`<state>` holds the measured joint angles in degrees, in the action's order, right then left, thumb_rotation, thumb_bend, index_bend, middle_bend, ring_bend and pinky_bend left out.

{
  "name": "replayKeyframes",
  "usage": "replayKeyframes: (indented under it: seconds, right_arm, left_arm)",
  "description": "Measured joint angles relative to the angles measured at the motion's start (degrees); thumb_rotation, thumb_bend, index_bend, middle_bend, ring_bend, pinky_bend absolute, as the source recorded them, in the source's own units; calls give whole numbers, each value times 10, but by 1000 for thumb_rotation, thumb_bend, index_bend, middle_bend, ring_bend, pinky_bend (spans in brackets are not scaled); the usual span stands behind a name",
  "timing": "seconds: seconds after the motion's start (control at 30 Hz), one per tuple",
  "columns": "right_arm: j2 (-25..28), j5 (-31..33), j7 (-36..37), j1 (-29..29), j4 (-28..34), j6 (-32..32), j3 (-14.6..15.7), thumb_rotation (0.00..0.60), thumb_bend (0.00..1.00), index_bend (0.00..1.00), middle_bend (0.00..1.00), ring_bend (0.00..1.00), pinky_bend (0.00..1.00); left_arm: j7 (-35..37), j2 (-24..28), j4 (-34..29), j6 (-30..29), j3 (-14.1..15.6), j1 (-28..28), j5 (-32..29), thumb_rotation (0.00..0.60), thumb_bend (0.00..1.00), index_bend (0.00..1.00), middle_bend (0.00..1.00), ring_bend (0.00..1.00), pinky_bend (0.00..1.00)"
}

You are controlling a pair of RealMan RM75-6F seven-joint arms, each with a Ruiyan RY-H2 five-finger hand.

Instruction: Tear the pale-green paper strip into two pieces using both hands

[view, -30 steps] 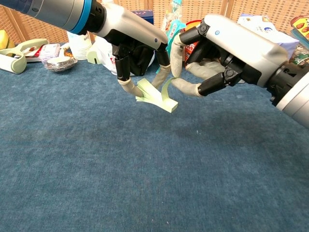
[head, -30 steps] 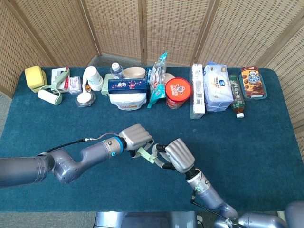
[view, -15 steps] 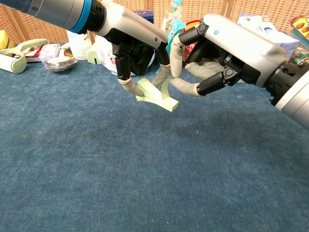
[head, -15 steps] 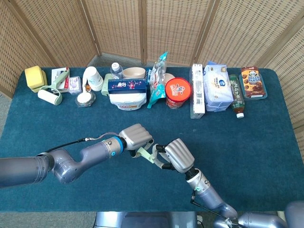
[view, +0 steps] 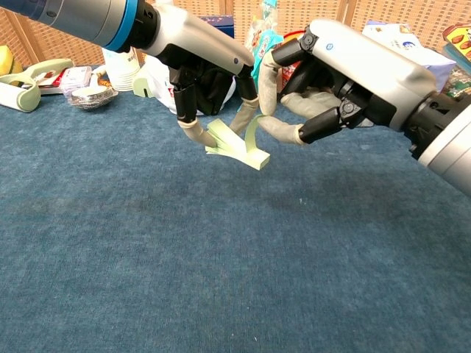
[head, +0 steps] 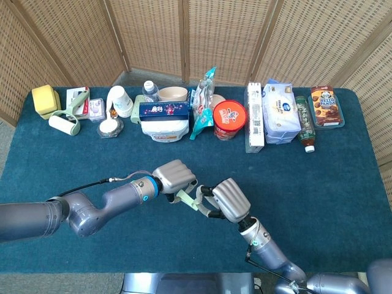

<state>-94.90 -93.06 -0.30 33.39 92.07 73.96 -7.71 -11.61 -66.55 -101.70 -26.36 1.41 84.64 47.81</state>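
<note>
The pale-green paper strip [view: 239,149] hangs bent in the air well above the blue tablecloth, between my two hands; it also shows as a small sliver [head: 193,202] in the head view. My left hand [view: 200,65] [head: 175,176] pinches its left part with the fingers pointing down. My right hand [view: 346,73] [head: 230,199] comes in from the right, and its fingertips [view: 266,92] meet the upturned right end of the strip. The strip looks to be in one piece, forked where it curls up.
A row of goods lines the table's far edge: lint roller [head: 65,122], paper cup [head: 120,101], blue box [head: 164,110], red can [head: 229,119], tissue pack [head: 280,113], bottle [head: 304,122], snack tray [head: 325,105]. A wicker screen stands behind them.
Both hands and the strip have drifted a few pixels to the left. The holds look the same.
</note>
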Motion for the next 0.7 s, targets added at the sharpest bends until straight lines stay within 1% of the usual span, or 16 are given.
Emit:
replayKeyframes:
  seconds: [0.43,0.7]
  right_arm:
    - [4,5,13,-3,-2,3,0,600,479,892,1000,1000,965]
    - [18,4,23,-10,0,10,3,600,494,909,1000,1000,965]
  left_arm:
    - [0,-1,3,-1,2,-2,4,600,464,752,998,1000,968]
    - [2,4,6,-4,6,-9,6,600,463,752,998,1000,968]
